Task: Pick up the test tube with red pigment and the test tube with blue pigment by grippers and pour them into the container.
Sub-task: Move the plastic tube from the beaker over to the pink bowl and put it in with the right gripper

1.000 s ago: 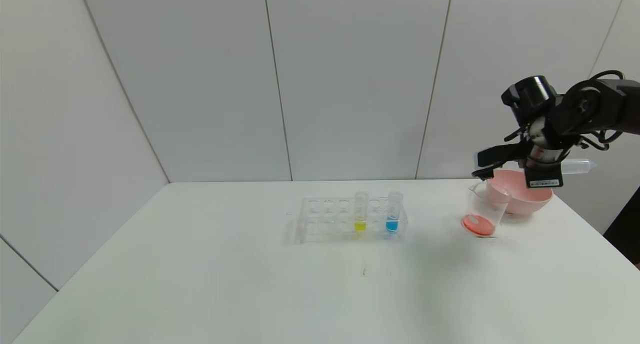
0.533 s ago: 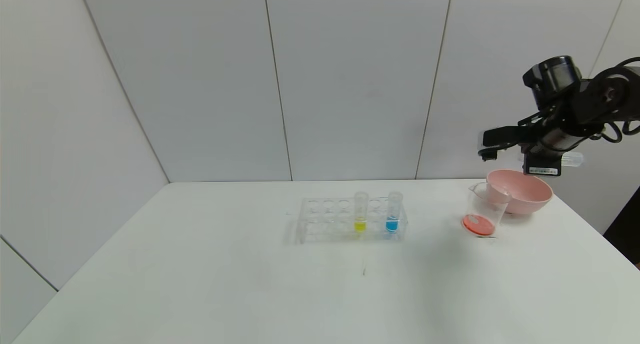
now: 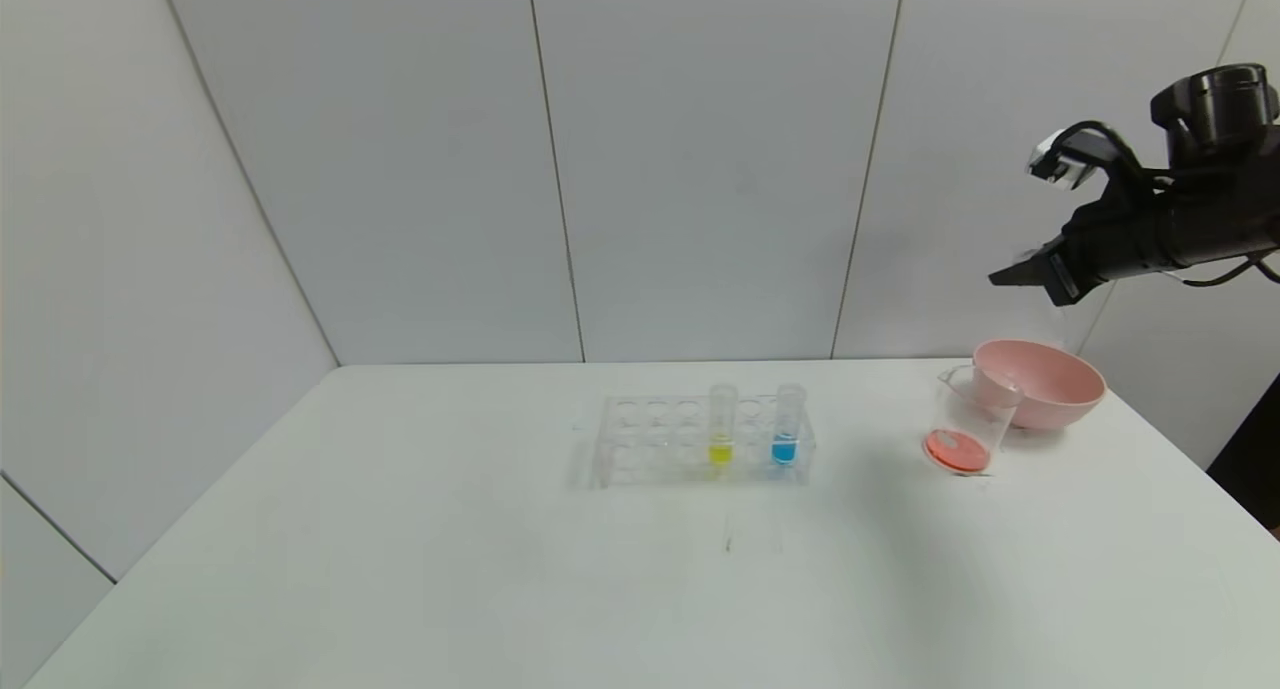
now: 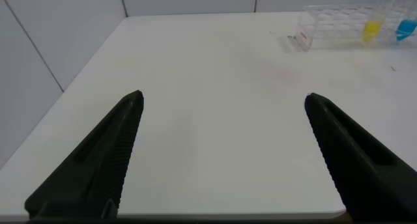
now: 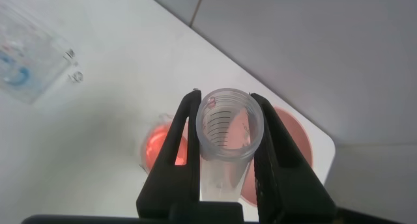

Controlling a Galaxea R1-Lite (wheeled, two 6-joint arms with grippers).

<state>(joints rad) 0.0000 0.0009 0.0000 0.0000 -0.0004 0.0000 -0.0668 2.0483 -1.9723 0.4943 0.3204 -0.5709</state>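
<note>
My right gripper (image 3: 1012,273) hangs high above the pink bowl at the table's far right, shut on a clear test tube (image 5: 227,122). This is the red-pigment tube, now holding only faint reddish traces; in the right wrist view its open mouth faces the camera. Below it the container (image 3: 962,435), a small clear beaker, stands on the table with red-orange liquid at its bottom (image 5: 158,148). The test tube with blue pigment (image 3: 787,427) stands upright in the clear rack (image 3: 650,439) at mid-table. My left gripper (image 4: 223,100) is open over bare table near the left edge, holding nothing.
A tube with yellow liquid (image 3: 721,426) stands in the rack, one slot from the blue one. The pink bowl (image 3: 1060,381) sits just behind the beaker, close to the table's right edge. White wall panels close off the back.
My right arm has risen and swung to the right, above the beaker and bowl, carrying the emptied tube. The wrist has turned. Rack, beaker and bowl have not moved.
</note>
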